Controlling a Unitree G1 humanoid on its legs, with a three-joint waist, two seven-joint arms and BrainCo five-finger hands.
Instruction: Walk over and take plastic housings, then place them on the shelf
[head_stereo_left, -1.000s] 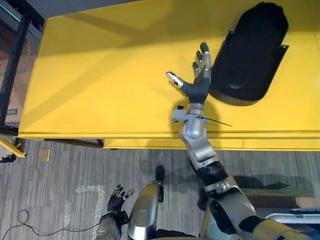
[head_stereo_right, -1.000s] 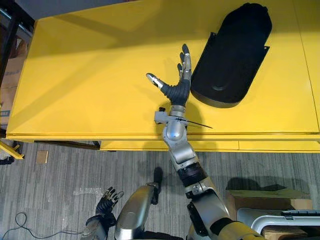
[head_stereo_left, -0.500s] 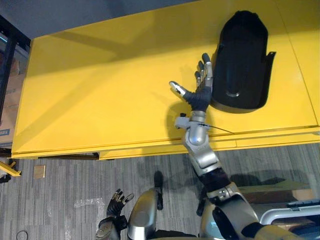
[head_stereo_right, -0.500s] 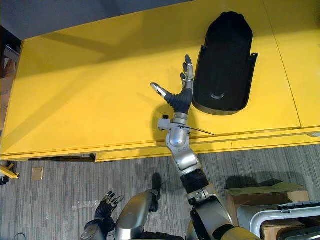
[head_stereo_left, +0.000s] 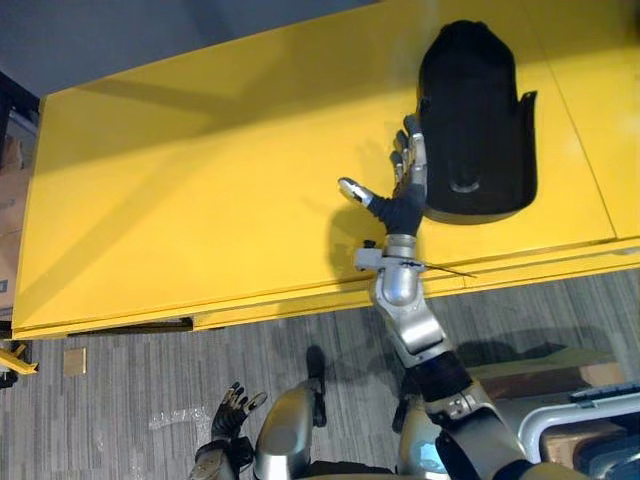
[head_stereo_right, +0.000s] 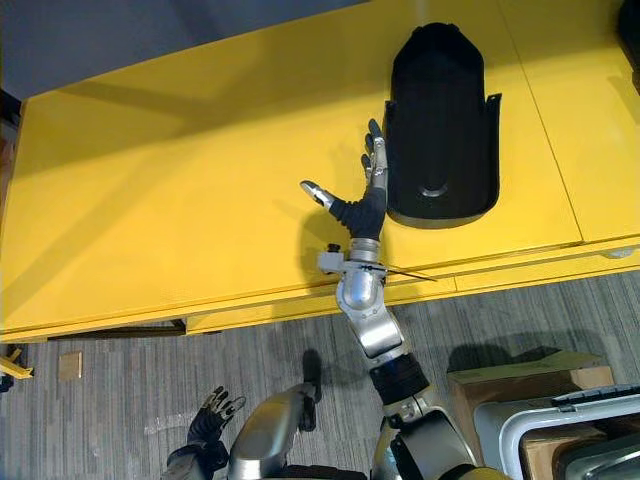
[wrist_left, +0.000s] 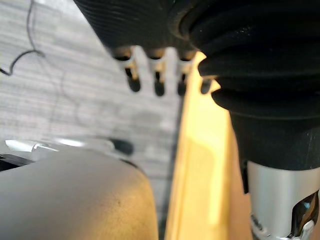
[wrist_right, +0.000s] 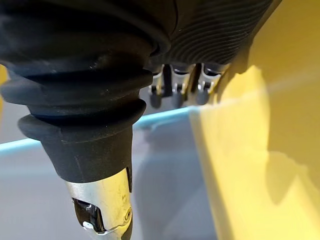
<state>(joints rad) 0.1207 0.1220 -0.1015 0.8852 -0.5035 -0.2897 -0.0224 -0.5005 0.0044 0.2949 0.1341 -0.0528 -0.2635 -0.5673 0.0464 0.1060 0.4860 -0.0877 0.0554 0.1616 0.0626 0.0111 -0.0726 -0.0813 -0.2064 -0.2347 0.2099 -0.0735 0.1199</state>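
A large black plastic housing (head_stereo_left: 475, 115) (head_stereo_right: 441, 120) lies on the yellow table (head_stereo_left: 200, 180) at its right side. My right hand (head_stereo_left: 402, 190) (head_stereo_right: 362, 200) is over the table just left of the housing, open, its straight fingers (head_stereo_left: 412, 150) along the housing's left edge and the thumb spread to the left. I cannot tell whether the fingers touch the housing. My left hand (head_stereo_left: 232, 408) (head_stereo_right: 210, 415) hangs low over the grey floor at the lower left, fingers relaxed and holding nothing; its fingers (wrist_left: 157, 82) point at the floor in the left wrist view.
The table's front edge (head_stereo_left: 300, 300) runs across the middle of the view, with grey plank floor (head_stereo_left: 120, 400) below it. A cardboard box (head_stereo_right: 515, 375) and a grey bin (head_stereo_right: 560, 430) stand at the lower right. A dark frame shows at the far left.
The camera has shifted, so the table and housing sit differently in view. My right hand has stayed open beside the housing's left edge. The left hand still hangs by the floor.
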